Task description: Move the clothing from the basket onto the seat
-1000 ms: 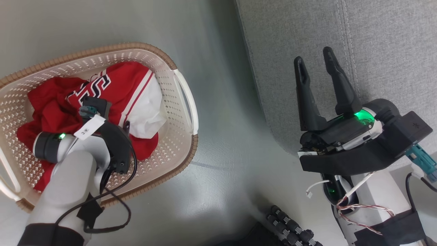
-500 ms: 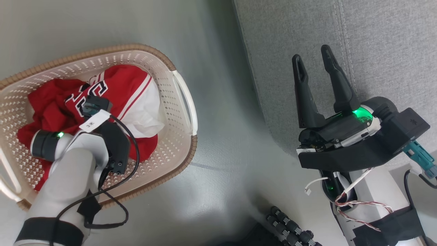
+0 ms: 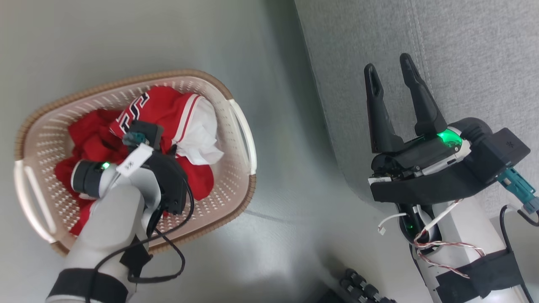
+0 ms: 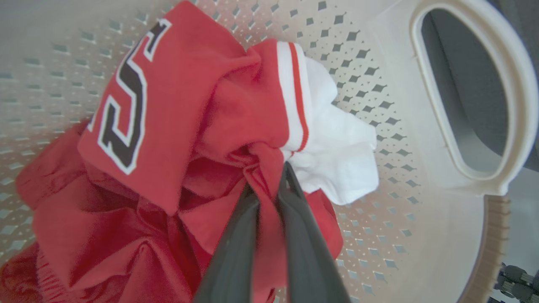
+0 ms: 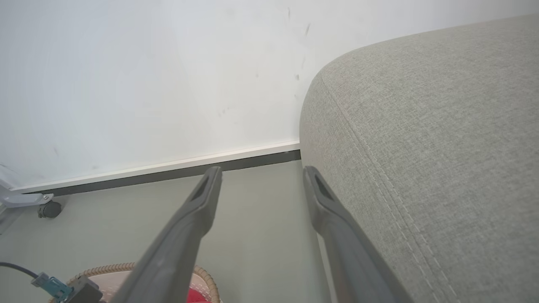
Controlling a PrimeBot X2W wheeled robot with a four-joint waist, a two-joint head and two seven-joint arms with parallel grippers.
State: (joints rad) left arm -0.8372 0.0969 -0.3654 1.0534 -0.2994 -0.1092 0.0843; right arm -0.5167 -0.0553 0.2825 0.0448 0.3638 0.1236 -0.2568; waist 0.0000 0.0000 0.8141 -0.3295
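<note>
Grey woven seat (image 3: pixel 463 50) on right, stitched seams, rounded edge. Cream perforated basket (image 3: pixel 229 168) on floor (image 3: pixel 286 210) beside it, brown rim. Clothing (image 3: pixel 168 109) bunched inside basket: thin red fabric, white panel, red-white stripe, black-white lettering. Left gripper (image 4: pixel 269 181) pinched on red fold. Right gripper (image 3: pixel 388 67) fingers spread, nothing between.

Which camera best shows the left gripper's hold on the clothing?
Left wrist view: the left gripper is shut on a bunched red fold of the clothing. In the head view the wrist hides the fingers; the right wrist view catches a red sliver in the basket.
</note>
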